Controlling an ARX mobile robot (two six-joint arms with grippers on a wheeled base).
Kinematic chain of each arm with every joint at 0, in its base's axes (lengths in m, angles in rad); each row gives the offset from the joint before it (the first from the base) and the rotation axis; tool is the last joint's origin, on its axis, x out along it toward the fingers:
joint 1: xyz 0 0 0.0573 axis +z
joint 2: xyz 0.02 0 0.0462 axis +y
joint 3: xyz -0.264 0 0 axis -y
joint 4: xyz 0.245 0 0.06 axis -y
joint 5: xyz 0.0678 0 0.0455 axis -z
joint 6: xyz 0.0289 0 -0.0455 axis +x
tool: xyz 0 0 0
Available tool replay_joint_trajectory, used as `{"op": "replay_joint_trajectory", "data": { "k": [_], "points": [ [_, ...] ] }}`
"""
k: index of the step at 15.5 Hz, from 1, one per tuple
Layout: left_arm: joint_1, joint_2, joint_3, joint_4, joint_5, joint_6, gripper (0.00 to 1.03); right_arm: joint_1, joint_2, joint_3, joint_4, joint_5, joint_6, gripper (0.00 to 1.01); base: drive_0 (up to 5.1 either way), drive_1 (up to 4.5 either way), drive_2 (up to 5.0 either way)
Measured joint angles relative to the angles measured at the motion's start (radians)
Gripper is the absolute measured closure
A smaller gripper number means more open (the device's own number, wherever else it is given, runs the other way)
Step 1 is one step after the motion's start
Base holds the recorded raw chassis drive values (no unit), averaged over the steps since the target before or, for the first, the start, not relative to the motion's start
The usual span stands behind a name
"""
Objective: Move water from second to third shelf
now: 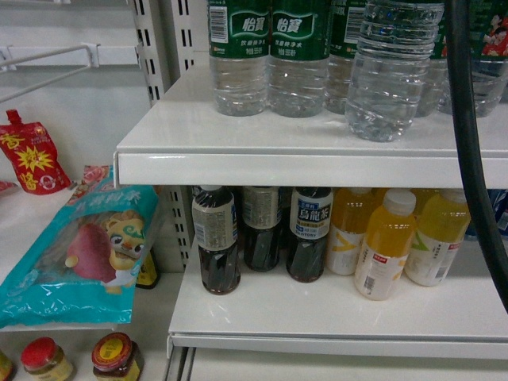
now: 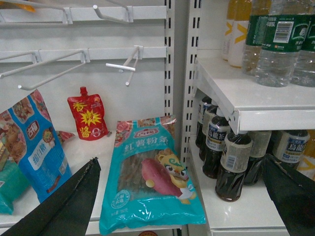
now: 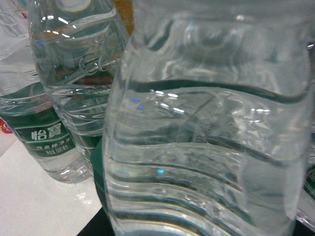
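A clear ribbed water bottle (image 1: 389,71) stands slightly tilted at the front of the upper white shelf (image 1: 278,163), ahead of a row of green-labelled water bottles (image 1: 238,55). In the right wrist view this bottle (image 3: 206,137) fills the frame between the jaws of my right gripper (image 3: 199,228). Only dark slivers of that gripper show at the bottom corners, and it looks shut on the bottle. My left gripper (image 2: 180,160) hangs open and holds nothing, in front of a teal snack bag (image 2: 152,182). The head view shows neither gripper.
The lower shelf (image 1: 333,313) holds dark tea bottles (image 1: 216,238) and orange juice bottles (image 1: 385,246). A black cable (image 1: 476,159) hangs down the right side. To the left are the teal bag (image 1: 79,254), a red pouch (image 1: 32,155), jars (image 1: 115,357) and wire hooks (image 2: 123,66).
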State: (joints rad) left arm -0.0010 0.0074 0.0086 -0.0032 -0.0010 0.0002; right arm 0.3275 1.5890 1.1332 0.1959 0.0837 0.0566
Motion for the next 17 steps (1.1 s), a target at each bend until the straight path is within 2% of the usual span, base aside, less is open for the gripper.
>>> {"op": "replay_joint_trajectory", "data": {
  "k": [8, 12, 13, 17],
  "points": [
    [0.0, 0.0, 0.0, 0.0, 0.0, 0.0, 0.05, -0.002, 0.001, -0.011, 0.016, 0.002, 0.003, 0.59, 0.0, 0.0, 0.0],
    [0.0, 0.0, 0.0, 0.0, 0.0, 0.0, 0.05, -0.014, -0.003, -0.017, 0.015, -0.01, 0.018, 0.09, 0.0, 0.0, 0.0],
    [0.0, 0.0, 0.0, 0.0, 0.0, 0.0, 0.05, -0.014, -0.006, -0.017, 0.014, -0.01, 0.022, 0.02, 0.0, 0.0, 0.0],
    [0.0, 0.0, 0.0, 0.0, 0.0, 0.0, 0.05, -0.014, -0.025, -0.017, -0.002, -0.01, 0.023, 0.03, 0.0, 0.0, 0.0]
  ]
}}
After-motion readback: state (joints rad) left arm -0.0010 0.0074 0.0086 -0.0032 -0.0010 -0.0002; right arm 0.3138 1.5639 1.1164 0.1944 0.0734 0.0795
